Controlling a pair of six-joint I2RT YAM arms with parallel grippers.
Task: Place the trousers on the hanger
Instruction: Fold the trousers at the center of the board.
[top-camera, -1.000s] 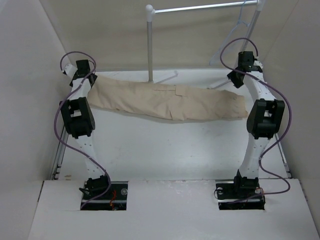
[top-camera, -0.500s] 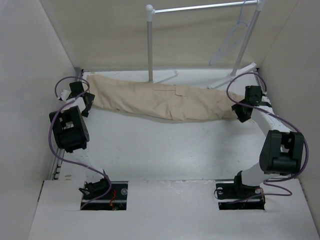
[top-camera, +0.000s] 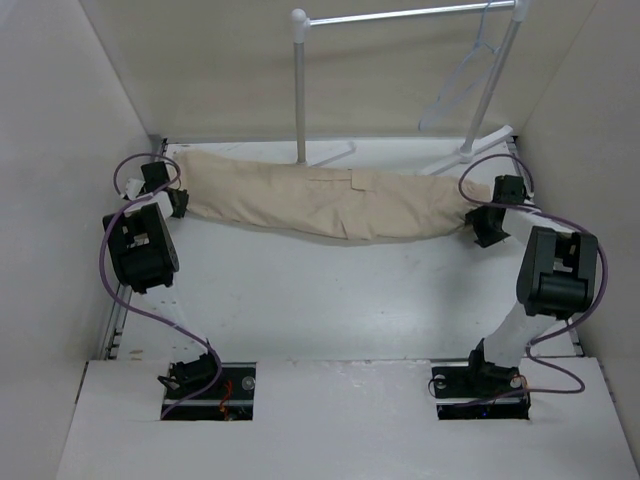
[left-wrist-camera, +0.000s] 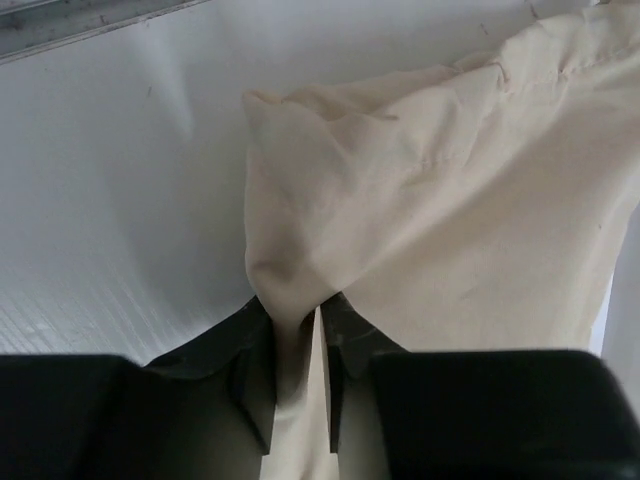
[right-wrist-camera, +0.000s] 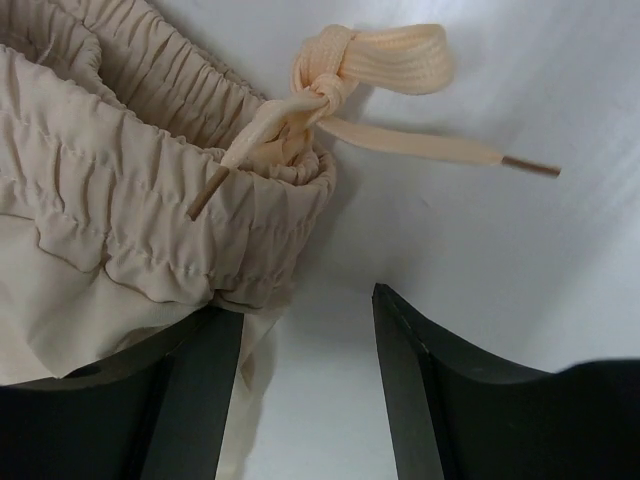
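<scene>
The beige trousers (top-camera: 330, 200) lie stretched left to right across the far half of the table. My left gripper (top-camera: 172, 200) is at their left end. In the left wrist view it (left-wrist-camera: 297, 305) is shut on a pinched fold of the trousers (left-wrist-camera: 450, 200). My right gripper (top-camera: 487, 225) sits low at the right end and stands open (right-wrist-camera: 303, 300). The elastic waistband (right-wrist-camera: 120, 200) touches its left finger, and the knotted drawstring (right-wrist-camera: 370, 60) lies just beyond. The pale hanger (top-camera: 460, 85) hangs from the rack's rail at the back right.
A white garment rack stands behind the trousers, with an upright pole (top-camera: 299, 85), a metal rail (top-camera: 400, 15) and a slanted right leg (top-camera: 490, 90). Light grey walls close in on both sides. The table's metal edge (left-wrist-camera: 80, 20) runs past the left gripper.
Both arms have come down from a raised pose to the two ends of the trousers. The left jaws have closed on the cloth. The right jaws stay apart.
</scene>
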